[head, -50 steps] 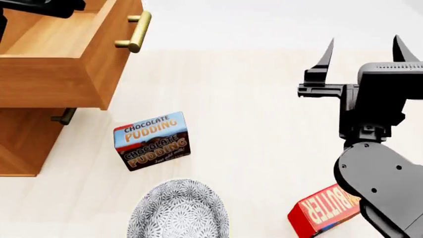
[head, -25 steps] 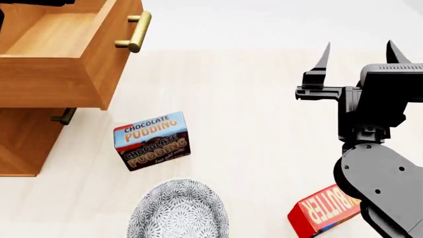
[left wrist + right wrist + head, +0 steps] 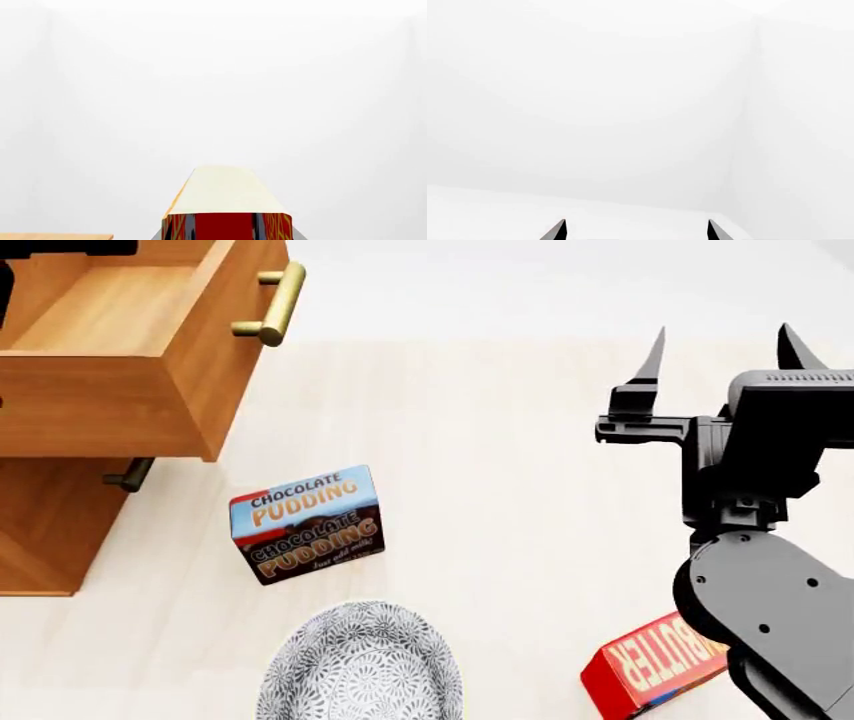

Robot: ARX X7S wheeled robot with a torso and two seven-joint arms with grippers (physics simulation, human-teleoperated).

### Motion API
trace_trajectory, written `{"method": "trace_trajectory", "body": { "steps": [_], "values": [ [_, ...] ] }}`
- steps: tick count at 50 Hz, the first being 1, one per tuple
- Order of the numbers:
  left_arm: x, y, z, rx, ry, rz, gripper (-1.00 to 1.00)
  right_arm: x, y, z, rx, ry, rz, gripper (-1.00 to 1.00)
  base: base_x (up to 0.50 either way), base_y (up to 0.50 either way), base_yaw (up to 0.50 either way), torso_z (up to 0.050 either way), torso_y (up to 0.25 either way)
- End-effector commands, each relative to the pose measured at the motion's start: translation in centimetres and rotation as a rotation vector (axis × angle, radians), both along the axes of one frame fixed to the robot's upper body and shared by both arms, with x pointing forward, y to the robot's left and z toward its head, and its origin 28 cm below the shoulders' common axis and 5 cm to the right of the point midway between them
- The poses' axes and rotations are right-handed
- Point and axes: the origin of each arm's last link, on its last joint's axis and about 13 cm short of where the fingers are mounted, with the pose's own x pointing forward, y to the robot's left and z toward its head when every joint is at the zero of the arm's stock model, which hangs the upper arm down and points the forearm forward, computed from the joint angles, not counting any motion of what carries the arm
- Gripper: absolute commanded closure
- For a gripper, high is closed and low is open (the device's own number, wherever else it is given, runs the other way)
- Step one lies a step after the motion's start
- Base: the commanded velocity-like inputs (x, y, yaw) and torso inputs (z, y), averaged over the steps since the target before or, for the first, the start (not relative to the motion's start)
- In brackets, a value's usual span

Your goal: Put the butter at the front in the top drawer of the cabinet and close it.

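Now I see a butter (image 3: 227, 210) close up in my left wrist view, apparently held in my left gripper, though I cannot tell its jaws. Top drawer (image 3: 127, 340) of the cabinet (image 3: 47, 530) stands open at the bench's far left corner. My right gripper (image 3: 721, 350) hangs open, empty.
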Motion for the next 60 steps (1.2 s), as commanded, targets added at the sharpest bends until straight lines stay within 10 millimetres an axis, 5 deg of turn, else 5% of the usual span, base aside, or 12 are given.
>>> {"method": "trace_trajectory", "body": {
  "steps": [1, 60],
  "values": [
    [1.0, 1.0, 0.2, -0.039, 0.016, 0.030, 1.00, 0.1, 0.0, -0.1, 0.002, 0.004, 0.000, -1.00, 0.00, 0.00, 0.00, 0.000, 0.000],
    [3.2, 2.2, -1.8, -0.043, 0.096, 0.093, 1.00, -0.1, 0.0, -0.1, 0.009, -0.004, -0.007, -1.00, 0.00, 0.00, 0.00, 0.001, 0.002]
  ]
}}
